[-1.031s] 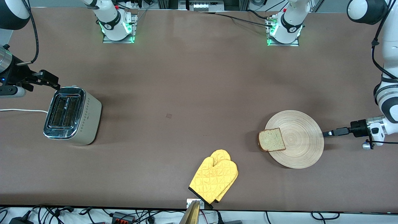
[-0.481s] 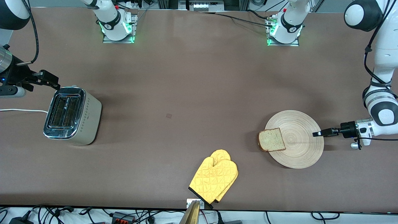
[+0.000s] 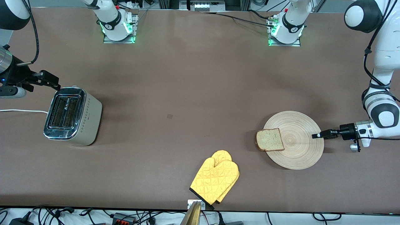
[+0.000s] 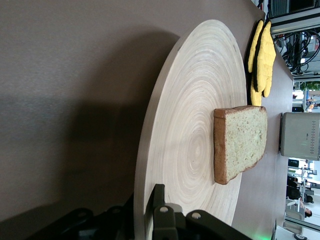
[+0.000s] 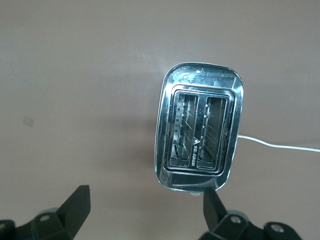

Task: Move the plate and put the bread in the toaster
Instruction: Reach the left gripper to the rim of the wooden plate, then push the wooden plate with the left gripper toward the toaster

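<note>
The light-wood plate [image 3: 300,150] lies toward the left arm's end of the table. The bread [image 3: 270,140] lies flat on it, overhanging the rim on the toaster's side. My left gripper [image 3: 316,135] straddles the plate's rim, one finger on top and one underneath, shut on it. In the left wrist view the plate [image 4: 195,115], the bread [image 4: 242,142] and my left gripper [image 4: 142,200] show close up. The toaster [image 3: 73,115] stands at the right arm's end with both slots empty. My right gripper [image 3: 51,82] waits open and empty above the table beside the toaster [image 5: 200,127].
A yellow quilted oven mitt [image 3: 215,181] lies near the table edge closest to the front camera, between the toaster and the plate. The toaster's white cord [image 3: 18,110] trails off the right arm's end of the table.
My left gripper slid onto the plate's rim, then moved a little toward the toaster; plate and bread shifted with it. The right arm has not moved.
</note>
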Controlling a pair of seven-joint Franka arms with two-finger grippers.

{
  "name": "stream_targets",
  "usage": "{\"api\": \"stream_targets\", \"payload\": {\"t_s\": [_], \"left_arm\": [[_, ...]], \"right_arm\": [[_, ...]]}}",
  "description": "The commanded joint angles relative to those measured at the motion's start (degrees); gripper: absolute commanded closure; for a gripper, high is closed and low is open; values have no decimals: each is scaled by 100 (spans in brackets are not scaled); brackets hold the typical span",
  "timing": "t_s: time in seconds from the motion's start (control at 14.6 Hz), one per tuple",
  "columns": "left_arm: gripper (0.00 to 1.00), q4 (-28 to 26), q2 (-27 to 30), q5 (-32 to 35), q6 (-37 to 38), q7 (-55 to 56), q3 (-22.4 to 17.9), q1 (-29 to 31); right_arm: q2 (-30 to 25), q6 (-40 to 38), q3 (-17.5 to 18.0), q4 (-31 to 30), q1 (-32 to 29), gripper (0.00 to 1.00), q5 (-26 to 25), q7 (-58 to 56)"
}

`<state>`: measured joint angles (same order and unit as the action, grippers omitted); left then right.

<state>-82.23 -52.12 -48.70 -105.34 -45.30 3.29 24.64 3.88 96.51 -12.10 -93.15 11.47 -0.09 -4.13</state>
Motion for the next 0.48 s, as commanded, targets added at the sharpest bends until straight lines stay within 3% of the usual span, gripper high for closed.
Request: {"api": "stream_targets", "payload": {"t_s": [0.0,0.41], "left_arm": [[99,84,88,-43,101,564,188,-144],[99,-197,150,-78,-30,1242,1550,-161]], "right_arm": [[51,-107,6,139,-22,0,-18,-9],[42,-115,-3,147,-22,0,-18,-9]]}}
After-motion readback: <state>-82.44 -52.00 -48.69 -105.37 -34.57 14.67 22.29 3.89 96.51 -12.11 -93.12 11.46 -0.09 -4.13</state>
